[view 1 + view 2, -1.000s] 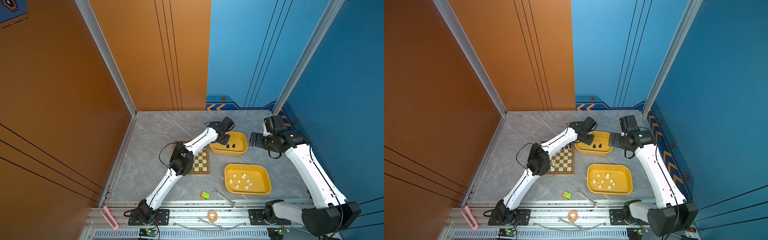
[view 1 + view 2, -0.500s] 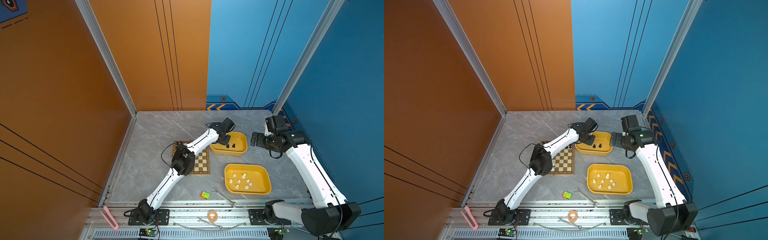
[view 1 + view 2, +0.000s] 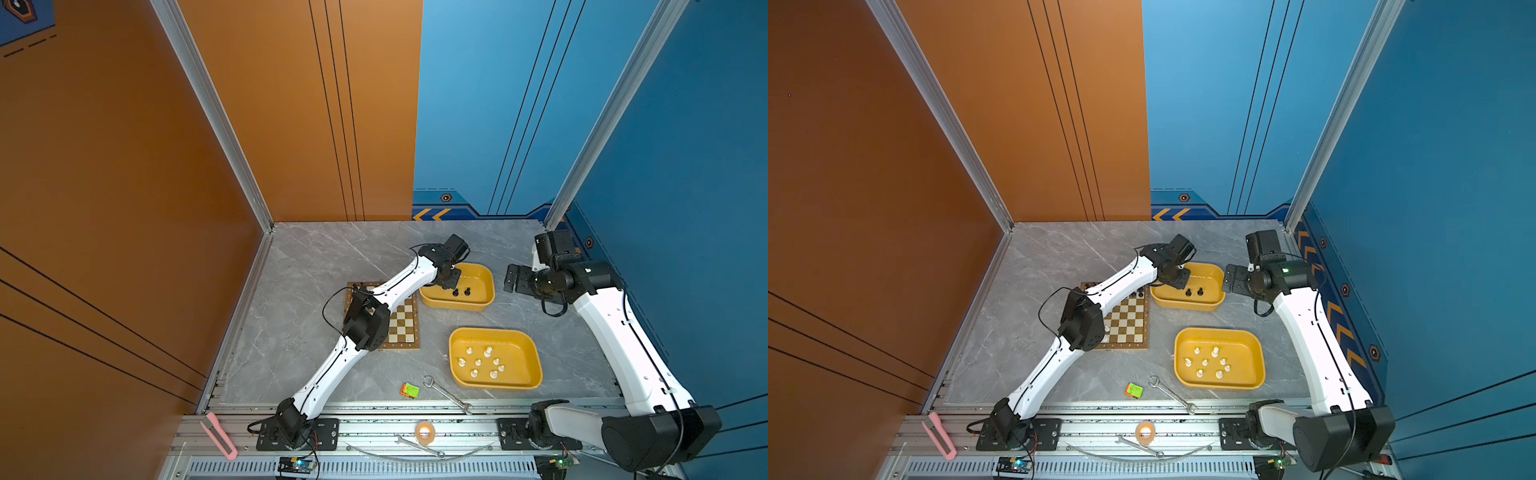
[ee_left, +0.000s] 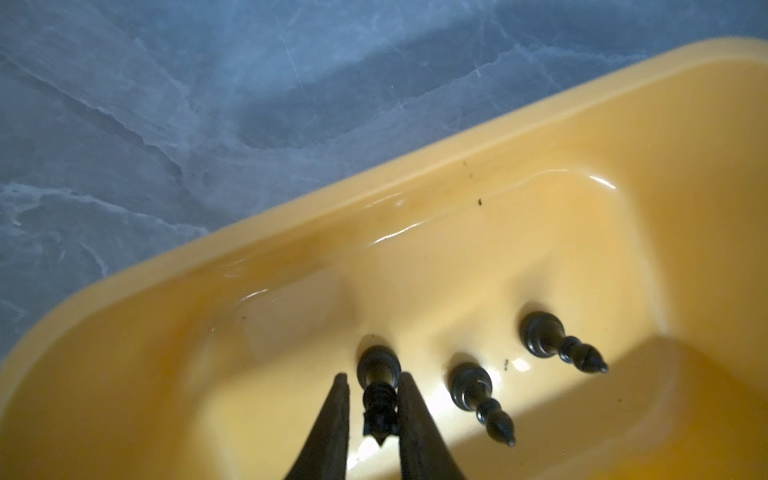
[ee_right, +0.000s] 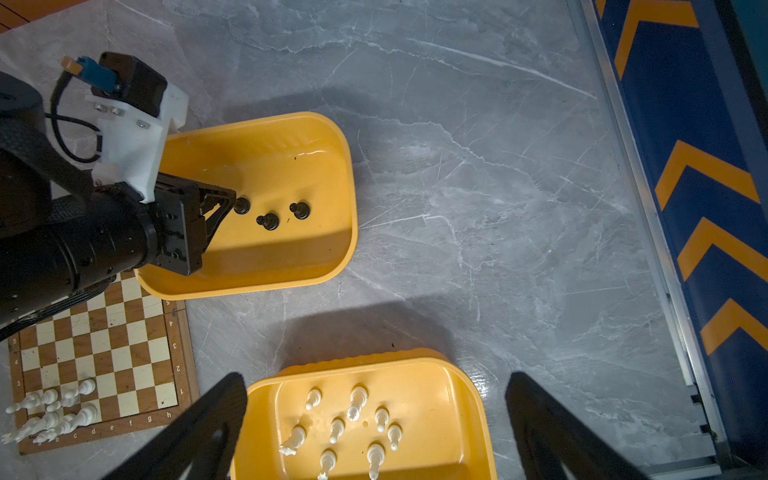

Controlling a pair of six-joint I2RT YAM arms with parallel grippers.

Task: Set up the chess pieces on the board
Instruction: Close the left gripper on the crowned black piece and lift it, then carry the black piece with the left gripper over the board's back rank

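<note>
The left gripper (image 4: 373, 377) is seen inside the far yellow tray (image 3: 457, 306), which is placed at 2 o'clock from the board (image 3: 402, 324). Its jaws are set narrow on either side of a standing black piece (image 4: 377, 397). Whether it is truly pinched cannot be told, since a sliver of tray is seen beside one finger. If the piece is caught off-centre, it may be tipped or dropped on the lift. Two neighbouring black pieces (image 4: 478, 392) may be knocked by the fingers. White pieces (image 5: 54, 411) set on the board may be swept by the left arm (image 3: 399, 286) stretched above it. The right gripper (image 5: 378, 381) is held wide and empty at 3 o'clock from that tray.
</note>
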